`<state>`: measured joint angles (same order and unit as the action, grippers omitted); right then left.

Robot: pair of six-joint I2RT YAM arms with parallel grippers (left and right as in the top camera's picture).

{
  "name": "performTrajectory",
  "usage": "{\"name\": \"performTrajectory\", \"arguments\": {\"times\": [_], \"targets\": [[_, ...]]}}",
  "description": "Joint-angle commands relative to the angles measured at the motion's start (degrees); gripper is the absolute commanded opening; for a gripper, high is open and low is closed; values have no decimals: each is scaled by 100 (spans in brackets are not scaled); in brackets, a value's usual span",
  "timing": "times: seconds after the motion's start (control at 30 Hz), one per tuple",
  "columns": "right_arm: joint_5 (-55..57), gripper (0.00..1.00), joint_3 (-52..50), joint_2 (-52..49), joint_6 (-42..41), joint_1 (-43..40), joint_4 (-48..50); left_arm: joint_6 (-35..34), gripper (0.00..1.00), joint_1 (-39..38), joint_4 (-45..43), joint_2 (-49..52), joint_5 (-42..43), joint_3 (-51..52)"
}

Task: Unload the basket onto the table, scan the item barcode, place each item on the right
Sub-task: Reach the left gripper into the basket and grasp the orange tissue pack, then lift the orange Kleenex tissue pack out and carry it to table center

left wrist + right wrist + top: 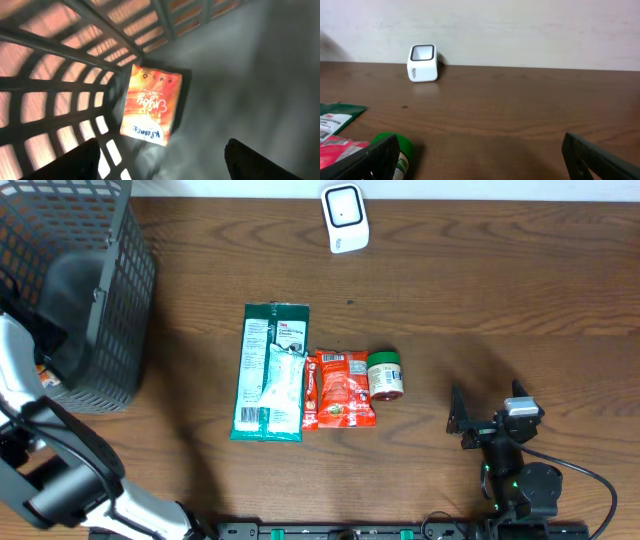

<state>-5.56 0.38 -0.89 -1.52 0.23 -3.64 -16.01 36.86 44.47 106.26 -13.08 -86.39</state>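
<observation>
An orange tissue pack (151, 104) lies on the grey floor of the black mesh basket (95, 290). My left gripper (160, 162) hangs above and just short of the pack, open, with nothing between its fingers. The white barcode scanner (345, 218) stands at the table's far edge and also shows as the scanner (423, 62) in the right wrist view. My right gripper (487, 404) is held up at the front right, open and empty, facing the scanner. A green-lidded jar (395, 150) sits well clear to the left of its left finger (372, 161).
Mid-table lie two green packets (270, 370), a red snack packet (340, 388) and the green-lidded jar (385, 374) in a row. The basket wall (75, 65) stands close on the left of the left gripper. The white left arm (20, 370) enters the basket from the front left.
</observation>
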Motion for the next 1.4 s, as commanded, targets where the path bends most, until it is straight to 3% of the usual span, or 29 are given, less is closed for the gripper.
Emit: {"name": "performTrajectory", "arguments": {"times": [0.0,0.37,0.43,0.47,0.73,1.3,1.37], "targets": [[11,99,-7,13,-13,-57,-24,96,80,76,-17,411,-116,39],[11,99,-7,13,-13,-57,-24,96,85,149,-302,1307,-107,39],[11,99,-7,13,-13,-57,-24,96,82,149,-299,1355,101,39],[11,99,-7,13,-13,-57,-24,96,74,149,-323,1351,404,37],[11,99,-7,13,-13,-57,-24,94,72,120,-474,1095,1401,11],[11,99,-7,13,-13,-57,-24,76,73,-219,-643,293,1394,-76],[11,99,-7,13,-13,-57,-24,74,78,-216,-640,229,1368,-76]]}}
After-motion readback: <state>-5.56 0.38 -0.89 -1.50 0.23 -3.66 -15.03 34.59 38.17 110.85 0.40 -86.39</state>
